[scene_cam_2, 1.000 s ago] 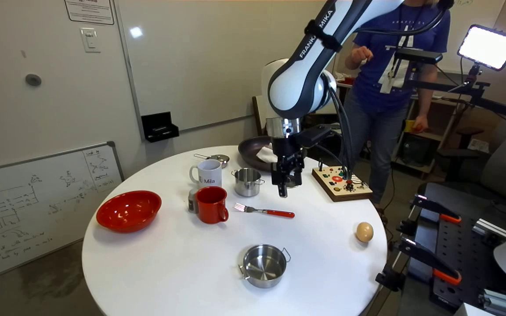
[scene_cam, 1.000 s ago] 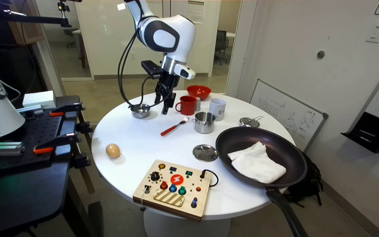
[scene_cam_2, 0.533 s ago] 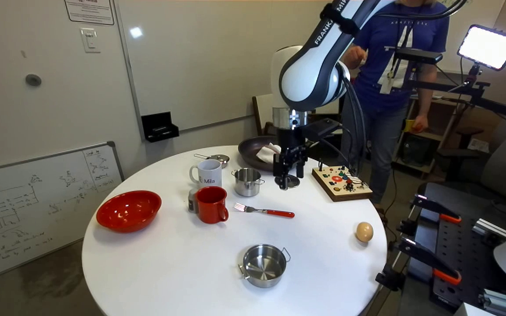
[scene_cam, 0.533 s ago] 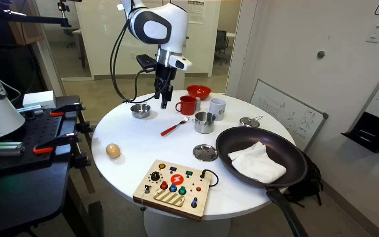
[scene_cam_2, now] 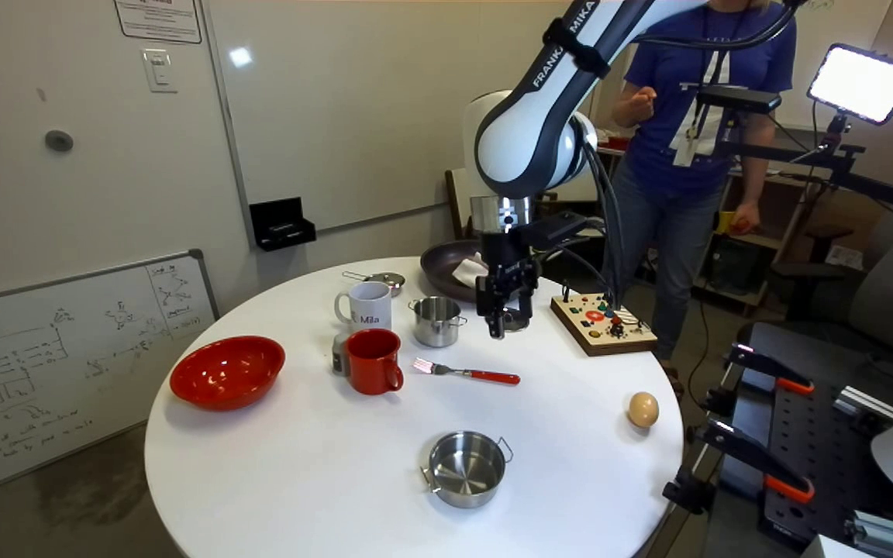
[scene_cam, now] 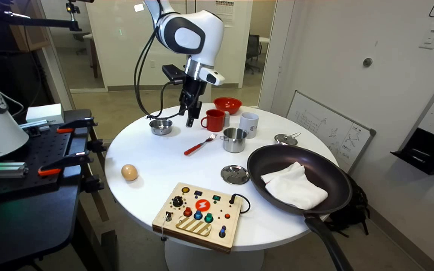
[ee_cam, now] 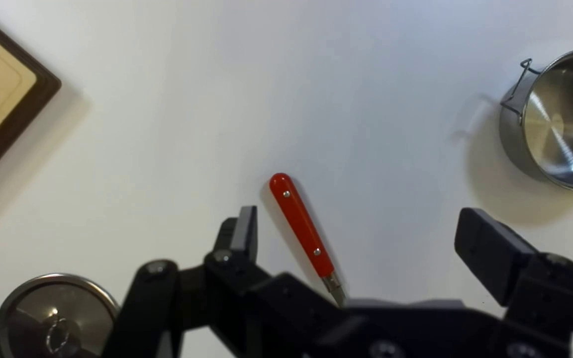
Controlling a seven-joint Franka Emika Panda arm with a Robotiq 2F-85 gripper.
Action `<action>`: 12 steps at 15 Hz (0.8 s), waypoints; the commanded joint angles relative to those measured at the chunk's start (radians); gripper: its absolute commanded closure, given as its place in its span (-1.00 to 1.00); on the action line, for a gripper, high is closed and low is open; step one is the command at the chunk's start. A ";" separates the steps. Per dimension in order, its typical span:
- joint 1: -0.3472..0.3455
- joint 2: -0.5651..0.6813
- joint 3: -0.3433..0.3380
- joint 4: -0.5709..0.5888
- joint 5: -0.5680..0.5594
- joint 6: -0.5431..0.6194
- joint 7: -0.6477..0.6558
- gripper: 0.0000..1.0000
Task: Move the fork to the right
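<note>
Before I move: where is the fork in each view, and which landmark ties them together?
In an exterior view: the fork just left of center, the shallow pot to its upper left.
In an exterior view: the fork below center, the shallow pot lower down.
In the wrist view: the fork just below center, tines not visible, the shallow pot at the right edge.
Shared landmark: the shallow pot.

In the wrist view the fork (ee_cam: 300, 226) points toward five o'clock, its tines hidden behind the gripper (ee_cam: 358, 226). The edge cuts the steel pot (ee_cam: 555, 119) near three, the wooden control box (ee_cam: 0, 94) at ten, the metal lid (ee_cam: 57, 315) at eight. In an exterior view the person (scene_cam_2: 667, 174) at two o'clock is cropped at the head, and whiteboard writing (scene_cam_2: 171, 285) at nine is too small to read.
</note>
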 commanded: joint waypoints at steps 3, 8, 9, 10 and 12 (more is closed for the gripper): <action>-0.003 0.149 -0.009 0.174 -0.018 -0.075 -0.029 -1.00; 0.014 0.266 -0.025 0.272 -0.059 -0.100 -0.024 -1.00; 0.015 0.288 -0.024 0.290 -0.063 -0.111 -0.027 -1.00; 0.014 0.309 -0.021 0.308 -0.065 -0.128 -0.032 -1.00; 0.023 0.344 -0.024 0.338 -0.076 -0.142 -0.027 -1.00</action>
